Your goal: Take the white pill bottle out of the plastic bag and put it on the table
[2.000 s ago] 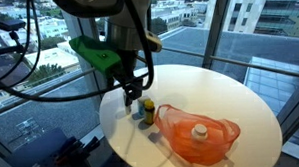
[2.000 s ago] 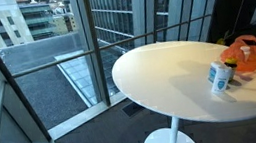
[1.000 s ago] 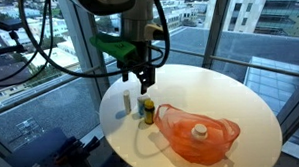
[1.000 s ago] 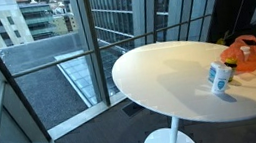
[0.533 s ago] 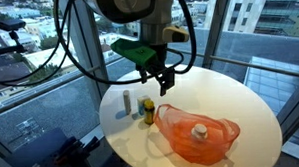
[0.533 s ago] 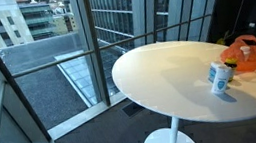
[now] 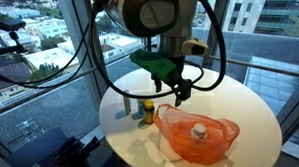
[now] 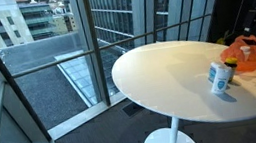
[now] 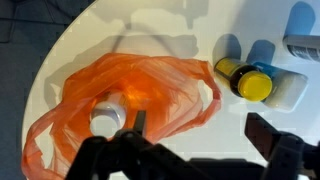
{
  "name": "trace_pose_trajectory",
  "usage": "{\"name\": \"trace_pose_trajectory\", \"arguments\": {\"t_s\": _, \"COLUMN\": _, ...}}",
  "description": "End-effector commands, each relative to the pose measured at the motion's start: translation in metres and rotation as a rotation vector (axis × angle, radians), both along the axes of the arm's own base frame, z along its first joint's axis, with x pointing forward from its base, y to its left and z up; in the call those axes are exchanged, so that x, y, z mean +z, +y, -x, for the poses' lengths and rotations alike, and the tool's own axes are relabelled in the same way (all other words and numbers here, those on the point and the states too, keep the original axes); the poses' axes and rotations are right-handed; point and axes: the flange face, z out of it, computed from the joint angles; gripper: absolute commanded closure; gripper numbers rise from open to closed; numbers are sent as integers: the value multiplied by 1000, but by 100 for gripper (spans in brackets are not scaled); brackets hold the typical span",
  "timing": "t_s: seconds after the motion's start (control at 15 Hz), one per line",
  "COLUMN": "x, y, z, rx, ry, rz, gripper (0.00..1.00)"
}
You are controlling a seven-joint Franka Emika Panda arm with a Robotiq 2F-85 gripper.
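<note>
Since a second ago, the gripper (image 7: 180,89) is travelling from above the yellow-capped bottle (image 7: 146,112) toward the orange plastic bag (image 7: 171,128). Its jaws are standing spread and empty, ready for the reach. Inside the bag, the white pill bottle (image 9: 108,117) is sitting exposed on the table (image 7: 235,91).

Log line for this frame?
phase: pre-grasp | tool: open, empty, over orange bag | white pill bottle: in bag, not grasped

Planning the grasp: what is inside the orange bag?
A white pill bottle lies inside the orange bag, its top showing in the wrist view. Anything beneath it or under the crumpled folds is hidden.
</note>
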Motion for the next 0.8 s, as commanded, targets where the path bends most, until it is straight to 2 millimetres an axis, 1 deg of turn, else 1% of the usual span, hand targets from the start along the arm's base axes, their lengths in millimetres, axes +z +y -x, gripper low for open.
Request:
{"name": "trace_pose_trajectory", "arguments": {"t_s": 0.0, "x": 0, "y": 0, "z": 0, "rx": 1, "ry": 2, "rz": -1, "gripper": 0}}
{"name": "trace_pose_trajectory", "arguments": {"t_s": 0.2, "x": -4, "y": -4, "z": -3, "rx": 3, "ry": -7, "rz": 13, "gripper": 0}}
{"name": "trace_pose_trajectory", "arguments": {"t_s": 0.53, "x": -18, "y": -17, "z": -10, "rx": -5, "ry": -35, "rz": 21, "gripper": 0}}
{"name": "trace_pose_trajectory", "arguments": {"t_s": 0.73, "x": -29, "y": -29, "z": -14, "rx": -11, "ry": -49, "rz": 28, "gripper": 0}}
